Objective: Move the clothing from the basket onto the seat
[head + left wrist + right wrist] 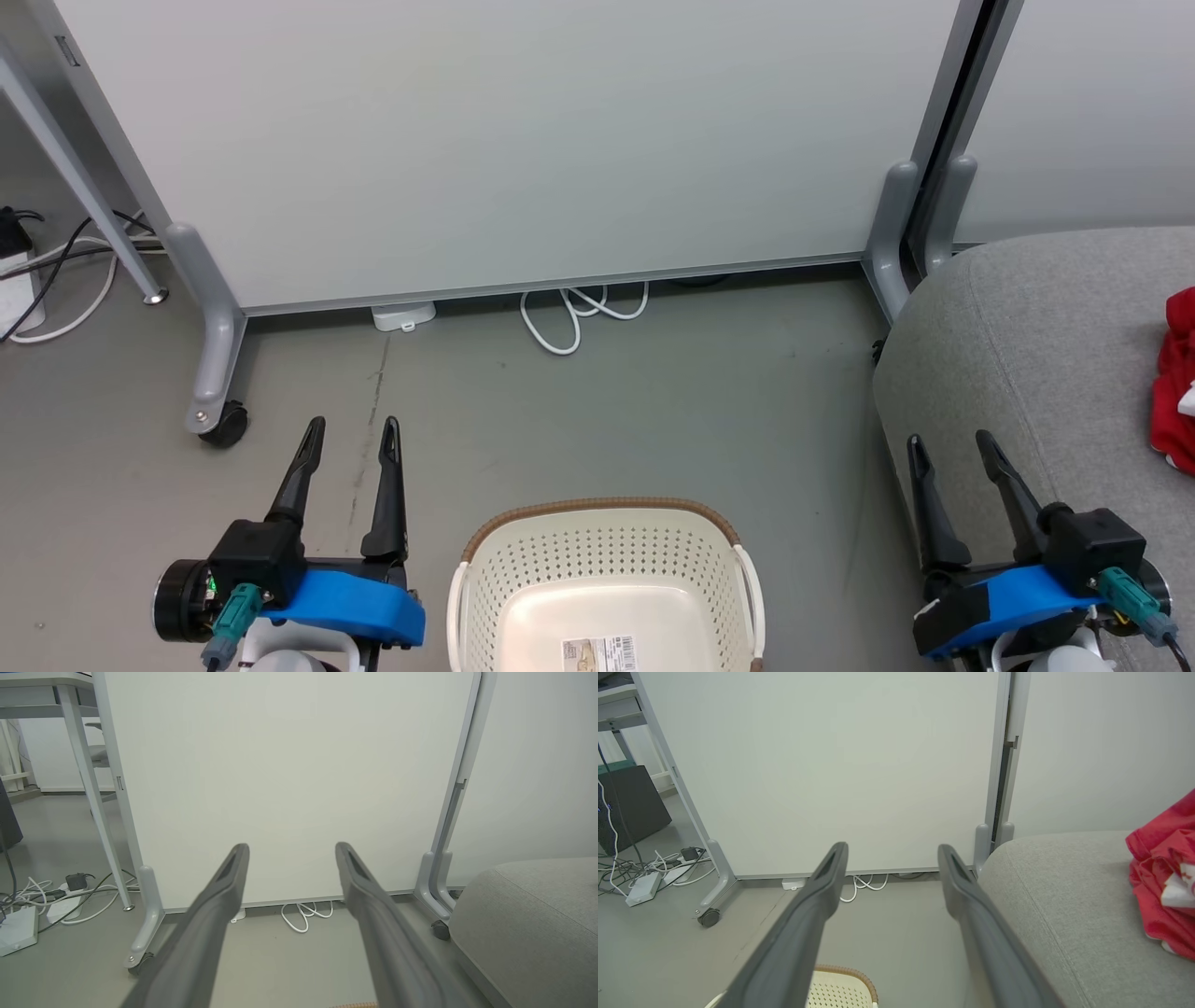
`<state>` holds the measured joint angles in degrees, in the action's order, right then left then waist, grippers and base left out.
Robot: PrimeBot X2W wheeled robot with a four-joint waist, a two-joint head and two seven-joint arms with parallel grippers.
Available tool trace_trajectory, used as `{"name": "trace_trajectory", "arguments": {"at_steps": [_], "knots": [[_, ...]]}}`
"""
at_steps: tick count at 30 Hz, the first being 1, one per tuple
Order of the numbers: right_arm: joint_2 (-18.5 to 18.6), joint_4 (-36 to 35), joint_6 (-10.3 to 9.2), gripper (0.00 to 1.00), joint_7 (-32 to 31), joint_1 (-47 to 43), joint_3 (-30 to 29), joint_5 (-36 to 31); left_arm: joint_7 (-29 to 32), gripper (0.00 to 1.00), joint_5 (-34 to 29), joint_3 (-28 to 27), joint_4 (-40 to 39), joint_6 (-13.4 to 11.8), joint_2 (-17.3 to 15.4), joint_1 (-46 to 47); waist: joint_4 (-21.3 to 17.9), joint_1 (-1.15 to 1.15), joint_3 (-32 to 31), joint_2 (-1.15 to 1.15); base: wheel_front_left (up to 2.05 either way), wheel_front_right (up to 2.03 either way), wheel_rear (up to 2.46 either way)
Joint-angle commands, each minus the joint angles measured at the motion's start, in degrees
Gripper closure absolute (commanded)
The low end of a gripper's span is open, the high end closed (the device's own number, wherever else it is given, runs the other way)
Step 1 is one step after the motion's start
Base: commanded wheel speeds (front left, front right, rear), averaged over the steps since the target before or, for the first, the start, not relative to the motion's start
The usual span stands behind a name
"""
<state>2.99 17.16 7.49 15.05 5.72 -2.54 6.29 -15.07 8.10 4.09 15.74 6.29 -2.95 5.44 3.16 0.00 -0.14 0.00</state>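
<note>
The cream-white basket [605, 551] with a brown rim sits on the floor at the bottom middle of the head view; only a barcode sticker [599, 652] shows on its floor. Red clothing [1176, 378] with white patches lies bunched on the grey seat [1027, 345] at the right edge. In the right wrist view the clothing [1164, 877] rests on the seat [1064, 896] to the right of my fingers. My left gripper [353, 434] hangs open left of the basket, nothing between its fingers. My right gripper [950, 446] stands open over the seat's near left corner, holding nothing.
A pale partition panel [504, 140] on grey wheeled feet [217, 411] stands behind the floor space. White cables [579, 313] loop under its lower edge, and more cables and a power strip [19, 280] lie at the far left. A table leg [84, 187] slants there too.
</note>
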Motion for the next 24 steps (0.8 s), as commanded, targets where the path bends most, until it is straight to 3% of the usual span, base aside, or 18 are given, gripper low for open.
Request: {"name": "trace_trajectory", "arguments": {"at_steps": [1, 9, 10, 14, 24], "knots": [[-0.14, -0.11, 0.01, 0.00, 0.19, -0.55, 0.01, 0.66, -0.14, 0.00, 0.19, -0.13, -0.11, 0.13, 0.08, -0.15, 0.13, 0.00, 0.02, 0.00, 0.00, 0.00, 0.00], [-0.14, 0.29, 0.01, 0.00, 0.19, 0.20, 0.14, 1.19, -0.14, 0.00, -0.25, -0.20, 0.31, -0.14, 0.09, 0.38, 0.36, 0.00, 0.11, 0.00, 0.00, 0.00, 0.00], [-0.04, 0.39, 0.00, 1.00, -0.03, 0.04, 0.18, 0.91, 0.02, 1.00, 0.04, -0.01, 0.42, -0.15, 0.00, -0.02, 0.35, 0.00, 0.11, 0.00, 0.00, 0.00, 0.00], [-0.23, 2.59, 0.00, 1.00, -0.50, -0.63, 0.11, 1.17, 0.50, 1.00, 0.34, 0.07, 2.49, -0.18, 0.01, -1.77, 0.35, 0.00, 0.11, 0.00, 0.00, 0.00, 0.00], [-0.20, 1.95, 0.00, 1.00, -3.61, -0.23, -0.69, 12.76, 3.53, 1.00, 11.80, -1.55, 2.05, 0.02, 0.02, -1.19, 0.07, 0.00, 0.12, 0.00, 0.00, 0.00, 0.00]]}}
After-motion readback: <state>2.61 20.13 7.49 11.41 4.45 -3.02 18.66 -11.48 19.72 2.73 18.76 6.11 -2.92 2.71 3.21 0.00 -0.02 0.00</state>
